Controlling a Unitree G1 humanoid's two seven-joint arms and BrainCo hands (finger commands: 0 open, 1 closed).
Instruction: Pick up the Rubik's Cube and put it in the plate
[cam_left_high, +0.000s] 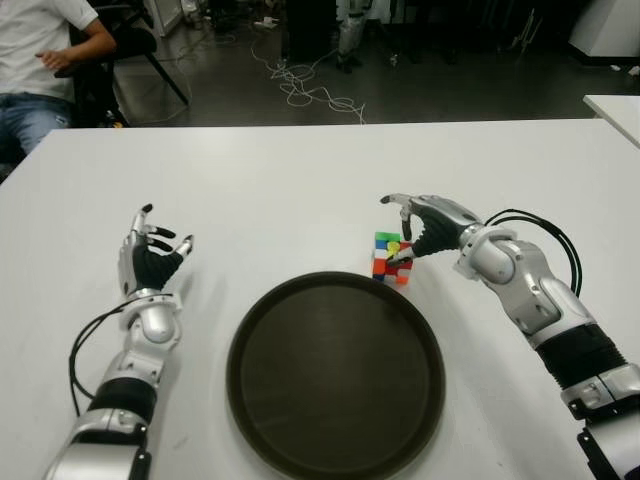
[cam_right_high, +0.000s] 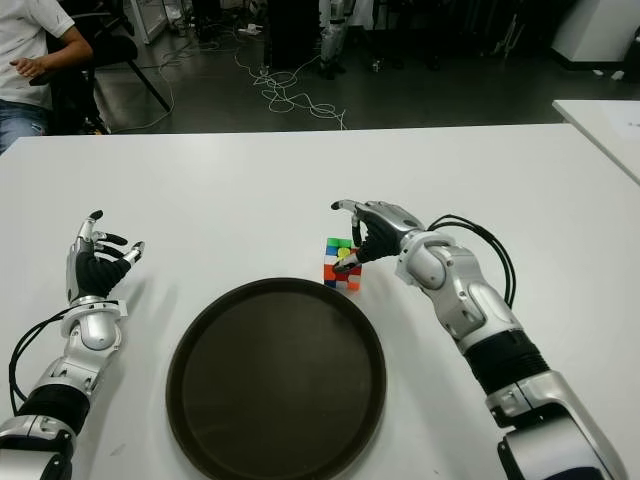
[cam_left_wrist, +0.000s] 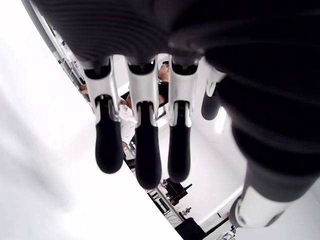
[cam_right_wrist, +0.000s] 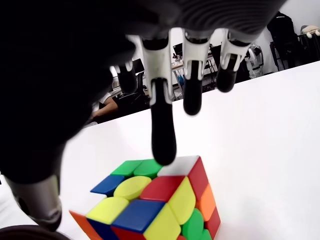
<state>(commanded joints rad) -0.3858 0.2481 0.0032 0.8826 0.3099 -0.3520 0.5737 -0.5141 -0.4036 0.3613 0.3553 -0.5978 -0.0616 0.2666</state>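
Eye views: one Rubik's Cube (cam_left_high: 392, 258) sat on the white bench (cam_left_high: 300, 180) just beyond the plate (cam_left_high: 336, 372) rim, right of centre; bare bench all round. Right hand (cam_left_high: 420, 228) at the cube, not yet gripping. Left hand (cam_left_high: 150, 262) left of plate, fingers relaxed.
R wrist view: cube turned corner-on, one fingertip (cam_right_wrist: 164, 145) over its top.

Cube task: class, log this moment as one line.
phase: reaching | right robot hand: open over cube | cube: on table, beside plate | left robot hand: idle, open

White table (cam_left_high: 300, 170), seated person (cam_left_high: 40, 60) (far left corner), loose cables (cam_left_high: 310, 90) on dark floor (cam_left_high: 430, 90)
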